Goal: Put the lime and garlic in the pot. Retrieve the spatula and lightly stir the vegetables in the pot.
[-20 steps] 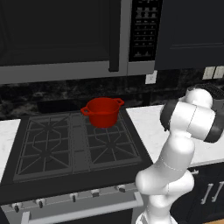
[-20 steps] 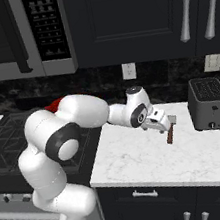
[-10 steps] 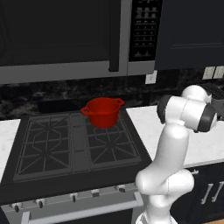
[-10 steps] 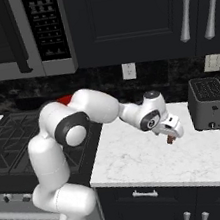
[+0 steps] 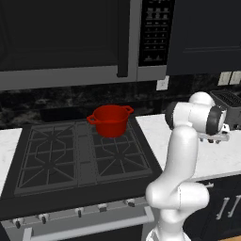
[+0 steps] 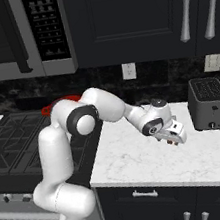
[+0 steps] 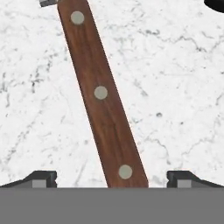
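gripper is held wide open just above the spatula's wooden handle, nothing gripped | spatula is laid on the marble counter | red pot is seen on the stove's rear burner

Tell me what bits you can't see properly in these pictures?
- Inside of the red pot: in the left base view its own wall hides whatever is in it; in the right base view the arm covers nearly all of it.
- The wooden handle: the hand view's top edge cuts off its far end, so the blade cannot be seen.
- The hand: in the right base view its fingertips are too small to make out.
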